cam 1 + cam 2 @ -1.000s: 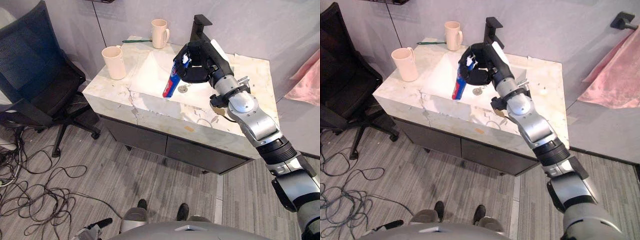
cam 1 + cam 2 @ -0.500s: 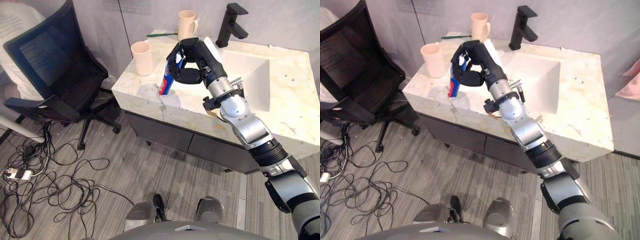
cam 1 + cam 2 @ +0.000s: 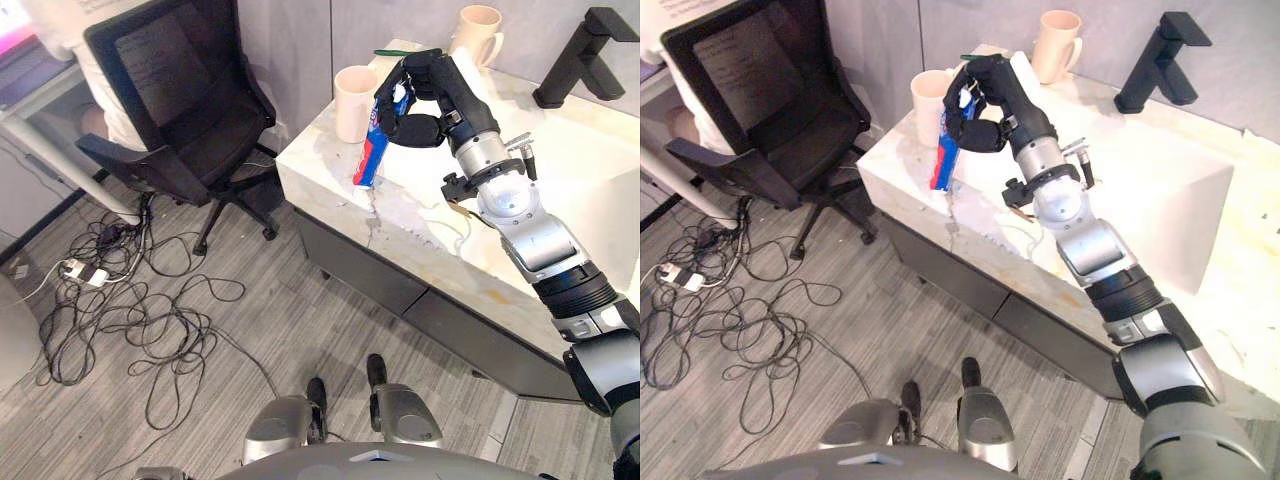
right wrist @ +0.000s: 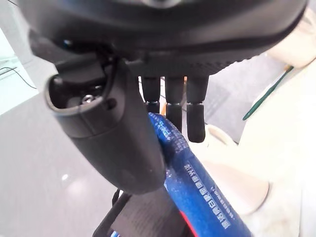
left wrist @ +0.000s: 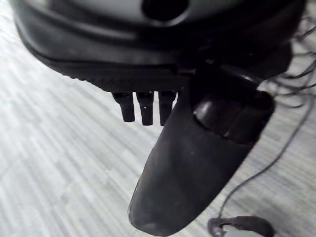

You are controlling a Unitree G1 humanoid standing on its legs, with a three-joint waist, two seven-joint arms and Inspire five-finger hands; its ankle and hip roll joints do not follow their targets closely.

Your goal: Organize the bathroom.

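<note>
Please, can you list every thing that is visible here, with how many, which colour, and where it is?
toothpaste tube: 1, blue, held above the counter's left end
mugs: 2, cream, one beside the tube, one near the far edge
toothbrush: 1, green, flat beyond the near mug
tap: 1, black, behind the basin
counter: 1, pale marble, with sunken basin
office chair: 1, black, left of the counter
cables: many, black, on the floor
right hand: dark, shut on the tube
left hand: dark, over the floor, holding nothing
</note>
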